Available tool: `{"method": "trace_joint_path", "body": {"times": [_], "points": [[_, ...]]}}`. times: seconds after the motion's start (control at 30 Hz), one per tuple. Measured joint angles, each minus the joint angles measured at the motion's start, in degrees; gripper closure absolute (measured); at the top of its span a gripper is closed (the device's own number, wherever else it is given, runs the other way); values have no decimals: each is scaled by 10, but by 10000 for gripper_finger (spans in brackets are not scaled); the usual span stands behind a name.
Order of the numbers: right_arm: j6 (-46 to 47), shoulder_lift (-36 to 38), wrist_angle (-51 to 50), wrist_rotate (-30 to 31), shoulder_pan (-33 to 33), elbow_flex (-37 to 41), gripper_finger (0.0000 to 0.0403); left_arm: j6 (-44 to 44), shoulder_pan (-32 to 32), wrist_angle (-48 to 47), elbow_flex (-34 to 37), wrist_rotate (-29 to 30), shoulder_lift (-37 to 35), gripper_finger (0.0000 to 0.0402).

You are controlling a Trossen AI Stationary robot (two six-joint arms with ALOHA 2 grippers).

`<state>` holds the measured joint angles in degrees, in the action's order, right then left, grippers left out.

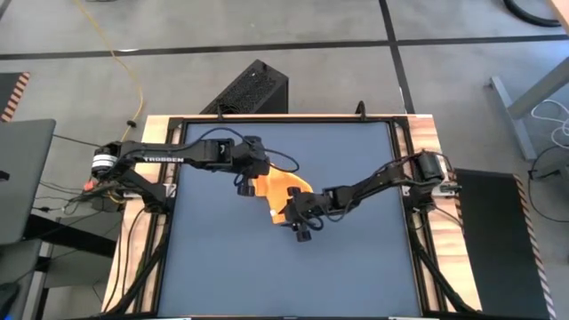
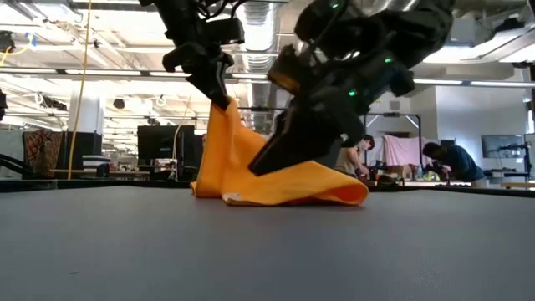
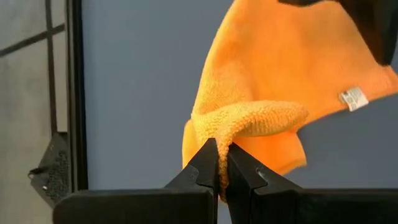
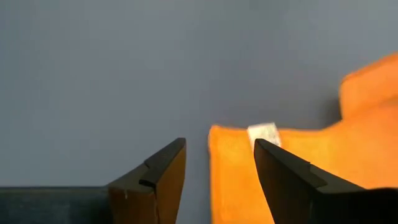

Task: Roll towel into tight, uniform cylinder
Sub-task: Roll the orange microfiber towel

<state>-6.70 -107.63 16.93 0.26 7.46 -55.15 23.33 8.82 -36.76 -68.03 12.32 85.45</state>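
The yellow-orange towel (image 1: 283, 188) lies rumpled at the middle of the dark mat. One end is drawn up into a peak (image 2: 224, 125), and the rest (image 2: 292, 188) lies spread on the mat. My left gripper (image 3: 221, 149) is shut on that peak, above the towel's left part (image 1: 247, 185). My right gripper (image 4: 217, 146) stands open low over the towel's near corner, where a small white tag (image 4: 264, 132) shows. One finger is over the cloth, the other over bare mat. My left gripper pinches a bunched fold of the towel's raised end (image 3: 233, 134) between its two fingertips, slanting down from the table's left. The cloth hangs from the fingers in a slack tent, and its lower part (image 2: 251, 196) rests on the mat. Whether my right gripper touches the towel, I cannot tell.
A black frame (image 1: 398, 160) borders the mat. A black box (image 1: 253, 87) stands beyond the far edge. Bare mat (image 1: 293, 276) stretches toward the near edge. In the low view, people sit at desks (image 2: 443, 163) far behind the table.
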Motion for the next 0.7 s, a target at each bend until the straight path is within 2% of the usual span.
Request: {"method": "trace_joint_path", "body": {"times": [0.13,0.43,0.6,0.7], "points": [[16,-19,0,-29,-9,-8,190,-3,0,-4,0,1,0,401],[44,-77,85,-94,-28,-7,203,-25,1,3,0,-3,14,401],[48,-79,82,-94,-42,-7,233,-35,-2,-1,0,-30,55,401],[55,-79,55,-94,-46,-8,272,-34,-5,-3,0,-30,74,401]]}}
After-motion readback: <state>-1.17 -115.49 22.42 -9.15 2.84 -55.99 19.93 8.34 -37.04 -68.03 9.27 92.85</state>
